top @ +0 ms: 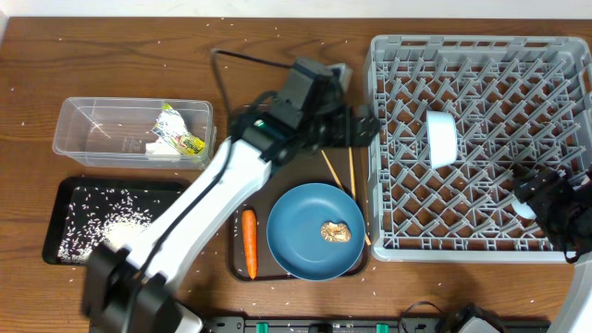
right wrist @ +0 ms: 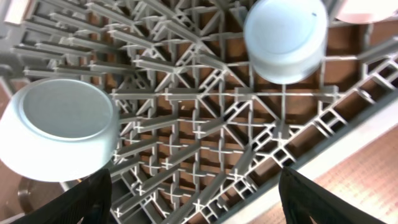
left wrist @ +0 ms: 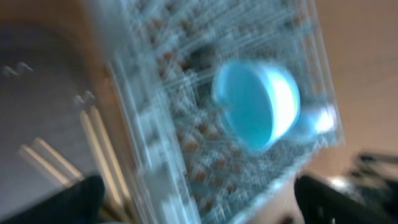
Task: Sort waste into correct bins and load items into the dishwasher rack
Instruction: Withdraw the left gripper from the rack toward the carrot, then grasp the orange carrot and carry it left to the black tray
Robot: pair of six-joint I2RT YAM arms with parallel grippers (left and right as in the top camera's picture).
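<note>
Grey plastic dishwasher rack (top: 481,55) spreads beneath the right gripper (right wrist: 200,202), whose jaws stand wide with nothing between them. At the rack's outer wall hovers the left gripper (top: 365,128), likewise spread wide and empty; its own view is blurred. Behind that hand, beside its forearm, lies the large blue plate (top: 301,250). The clear tub (top: 83,116) and the black tray (top: 55,227) sit well off to the forearm's other side. Ahead-left of the right hand the white bowl (right wrist: 59,130) leans among the pegs, and ahead-right is the light blue cup (right wrist: 286,37). Just behind the left hand lie the chopsticks (top: 351,171); the carrot (top: 249,243) lies beside the plate, and the brown lump (top: 335,231) rests on it
</note>
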